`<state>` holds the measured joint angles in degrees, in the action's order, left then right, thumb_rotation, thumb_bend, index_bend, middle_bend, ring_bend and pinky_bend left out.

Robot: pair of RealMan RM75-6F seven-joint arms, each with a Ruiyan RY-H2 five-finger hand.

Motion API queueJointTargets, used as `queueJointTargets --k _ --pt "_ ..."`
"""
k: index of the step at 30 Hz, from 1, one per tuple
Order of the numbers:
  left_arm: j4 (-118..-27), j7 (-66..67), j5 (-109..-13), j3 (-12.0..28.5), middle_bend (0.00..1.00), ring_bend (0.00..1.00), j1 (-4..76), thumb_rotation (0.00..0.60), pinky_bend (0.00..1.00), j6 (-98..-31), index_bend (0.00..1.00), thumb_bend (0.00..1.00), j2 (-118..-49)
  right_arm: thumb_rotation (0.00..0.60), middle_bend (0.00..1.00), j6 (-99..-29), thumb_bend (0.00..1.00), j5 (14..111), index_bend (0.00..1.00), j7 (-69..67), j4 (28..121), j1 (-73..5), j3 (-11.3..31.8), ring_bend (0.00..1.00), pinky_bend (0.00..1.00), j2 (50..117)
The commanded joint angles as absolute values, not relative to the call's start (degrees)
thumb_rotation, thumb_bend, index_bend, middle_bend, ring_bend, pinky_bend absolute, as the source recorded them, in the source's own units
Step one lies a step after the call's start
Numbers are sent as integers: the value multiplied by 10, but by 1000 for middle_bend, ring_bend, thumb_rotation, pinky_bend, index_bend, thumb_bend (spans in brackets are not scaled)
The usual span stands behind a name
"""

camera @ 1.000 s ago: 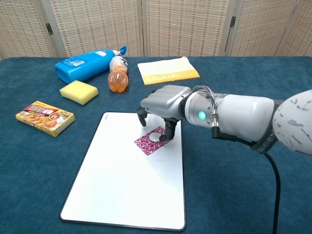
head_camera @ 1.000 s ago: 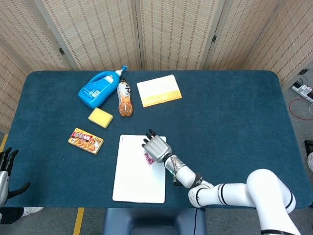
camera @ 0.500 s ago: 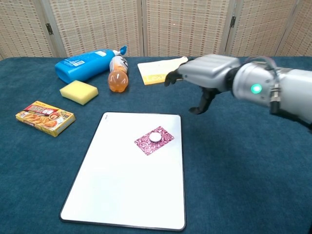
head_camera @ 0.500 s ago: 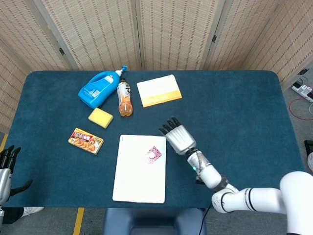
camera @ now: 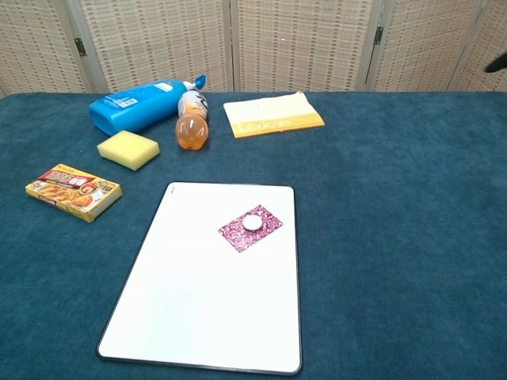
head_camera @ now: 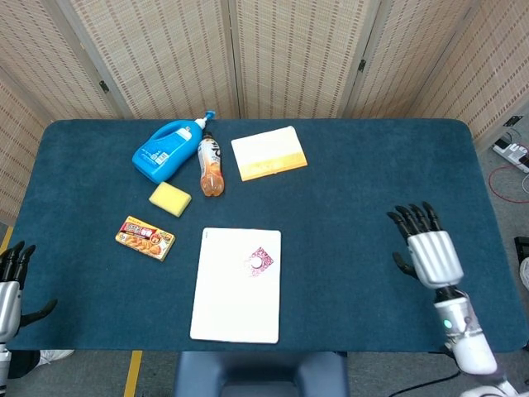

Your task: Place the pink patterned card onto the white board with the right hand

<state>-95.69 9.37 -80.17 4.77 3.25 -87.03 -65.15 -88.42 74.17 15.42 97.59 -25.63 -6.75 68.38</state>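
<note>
Head view, right hand (head_camera: 430, 252): I see it empty with fingers spread, over bare cloth well right of the board.
Left hand (head_camera: 8, 281): at the left edge of my view, fingers apart, holding nothing.
Card (camera: 250, 227): pink patterned, lying flat on the white board (camera: 190, 309), toward its far right part, a small white disc on it.
Table (head_camera: 364, 182): blue cloth.
</note>
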Motion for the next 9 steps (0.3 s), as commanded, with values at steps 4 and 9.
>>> queueJointTargets --k 4,9 --pt "-951 97 -810 47 50 32 32 600 0 -877 70 209 -667 600 150 -971 343 782 150 91 951 -144 -95 88 0 657" --pt "-945 107 -810 51 50 32 33 600 0 -883 74 209 -674 600 150 -990 344 794 150 48 930 -105 -83 88 0 653"
